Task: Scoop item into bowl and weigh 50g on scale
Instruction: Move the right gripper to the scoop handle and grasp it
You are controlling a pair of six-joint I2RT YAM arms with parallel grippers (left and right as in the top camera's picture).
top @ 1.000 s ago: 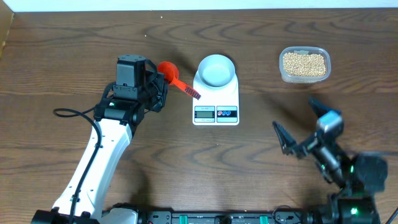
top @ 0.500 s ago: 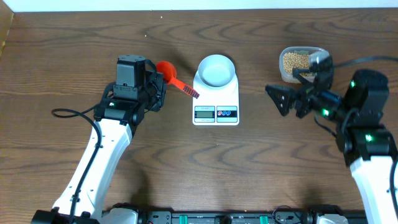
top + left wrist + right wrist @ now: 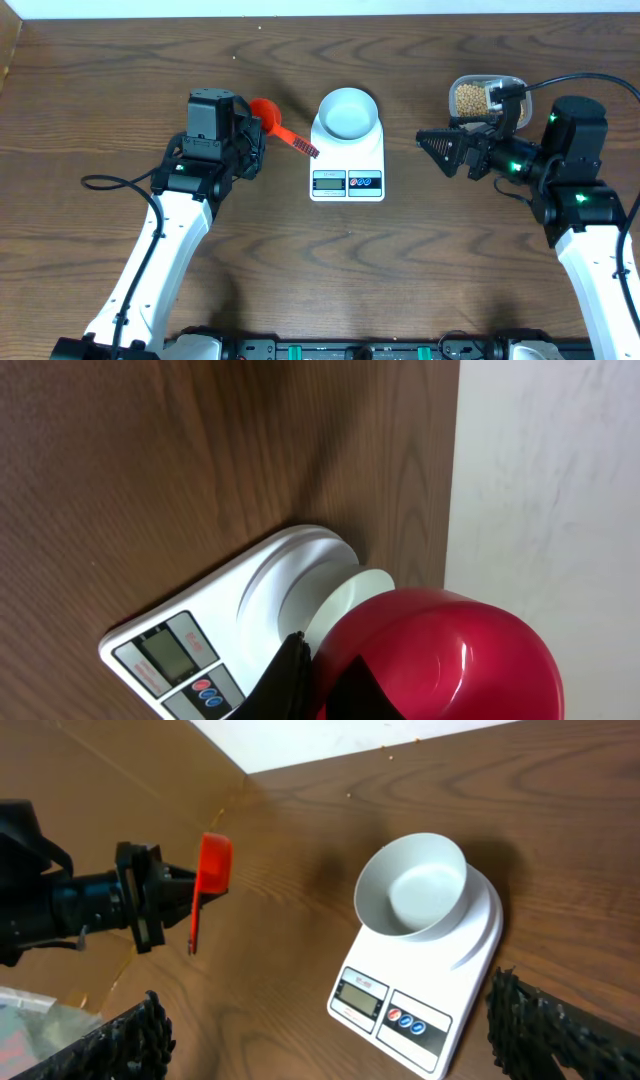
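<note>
Beige beans (image 3: 472, 97) fill a clear tub (image 3: 517, 88) at the back right. A pale bowl (image 3: 348, 111) stands empty on the white scale (image 3: 347, 160) in the middle of the table. My left gripper (image 3: 252, 140) is shut on a red scoop (image 3: 267, 110), held left of the scale with its handle end (image 3: 310, 151) near the scale's edge. In the left wrist view the scoop (image 3: 440, 655) hides most of the bowl (image 3: 340, 595). My right gripper (image 3: 462, 125) is open in front of the tub, pointing left at the scale (image 3: 420, 990) and bowl (image 3: 412, 885).
The table's far edge meets a white wall (image 3: 550, 480) just behind the bowl. A black cable (image 3: 110, 183) loops left of my left arm. Bare wood lies in front of the scale (image 3: 340, 260).
My right arm has swung from the front right corner up to the tub, turning its open fingers left toward the scale. The left arm and scoop have stayed still.
</note>
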